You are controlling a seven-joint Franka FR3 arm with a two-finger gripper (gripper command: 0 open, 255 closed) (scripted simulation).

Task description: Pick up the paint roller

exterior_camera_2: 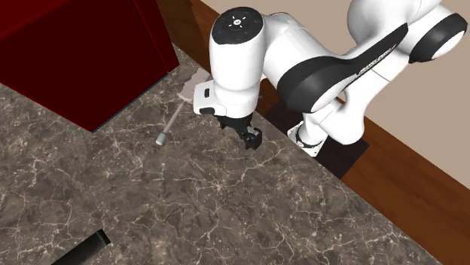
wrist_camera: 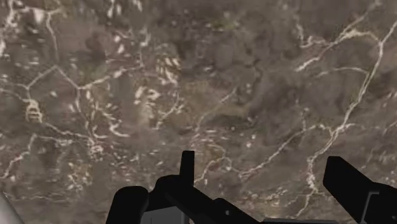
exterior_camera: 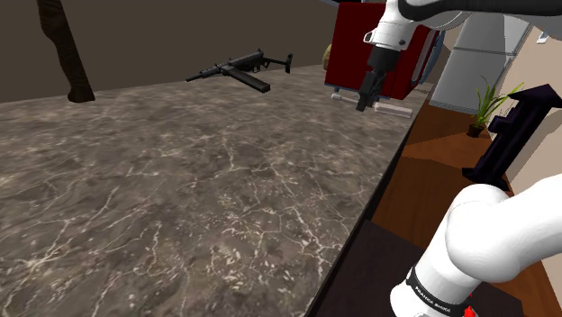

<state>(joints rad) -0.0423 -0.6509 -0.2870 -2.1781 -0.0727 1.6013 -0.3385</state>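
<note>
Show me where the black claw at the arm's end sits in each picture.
Shoulder view: gripper upper right of middle, in front of the red box.
Second exterior view: gripper just right of centre, under the white wrist.
Wrist view: gripper fingers in the foreground, apart, over the worktop.
Shared landmark: the veined brown worktop below it.

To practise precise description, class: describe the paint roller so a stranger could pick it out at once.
Find the big dark red box standing on the brown marbled countertop. At its foot, near the counter's edge, lies the paint roller: a thin stick with a wider head. It is pale grey, unlike the black gun farther along the counter.
</note>
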